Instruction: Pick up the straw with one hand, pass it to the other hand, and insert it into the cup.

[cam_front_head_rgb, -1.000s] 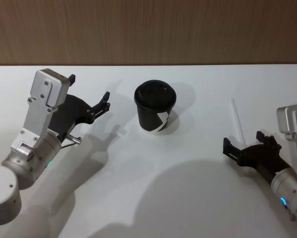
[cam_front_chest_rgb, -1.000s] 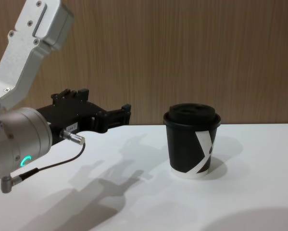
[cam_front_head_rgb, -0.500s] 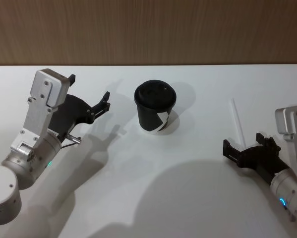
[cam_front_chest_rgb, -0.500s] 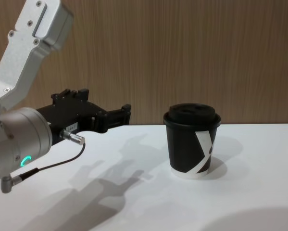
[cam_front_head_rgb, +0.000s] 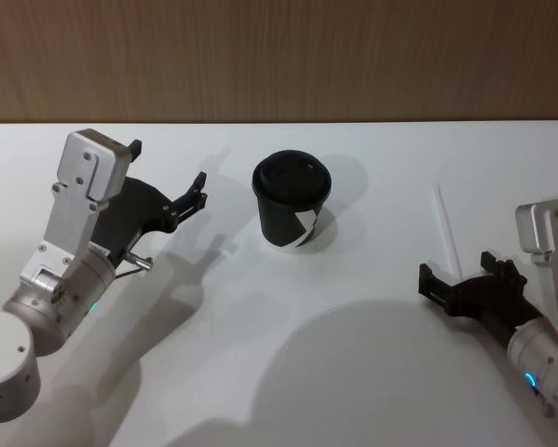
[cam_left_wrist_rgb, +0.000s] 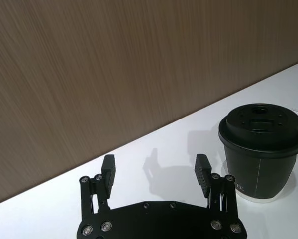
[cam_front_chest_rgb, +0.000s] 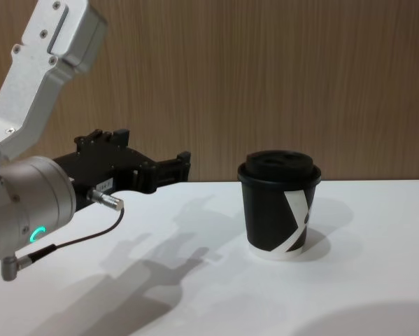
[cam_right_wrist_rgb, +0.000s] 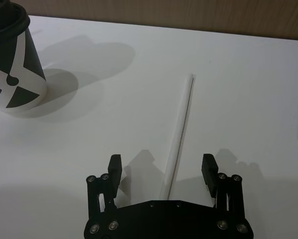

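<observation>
The white straw (cam_front_head_rgb: 444, 228) lies flat on the table at the right, its length running away from me. My right gripper (cam_front_head_rgb: 455, 267) is open over the straw's near end. In the right wrist view the straw (cam_right_wrist_rgb: 181, 132) runs through the gap of that gripper (cam_right_wrist_rgb: 161, 167), touching neither finger. The black lidded cup (cam_front_head_rgb: 292, 200) stands upright mid-table, also seen as the cup (cam_front_chest_rgb: 279, 206) from the chest and the cup (cam_right_wrist_rgb: 12, 69) from the right wrist. My left gripper (cam_front_head_rgb: 167, 163) hovers open to the cup's left, with nothing between its fingers (cam_left_wrist_rgb: 108, 169).
A wood-panelled wall (cam_front_head_rgb: 279, 56) runs along the table's far edge. The white tabletop (cam_front_head_rgb: 260, 354) is bare but for the cup between the arms. A thin dark cable (cam_front_chest_rgb: 76, 241) hangs from my left wrist.
My right gripper has shifted slightly toward the table's near side over the straw's end. The left arm, cup and straw have not moved.
</observation>
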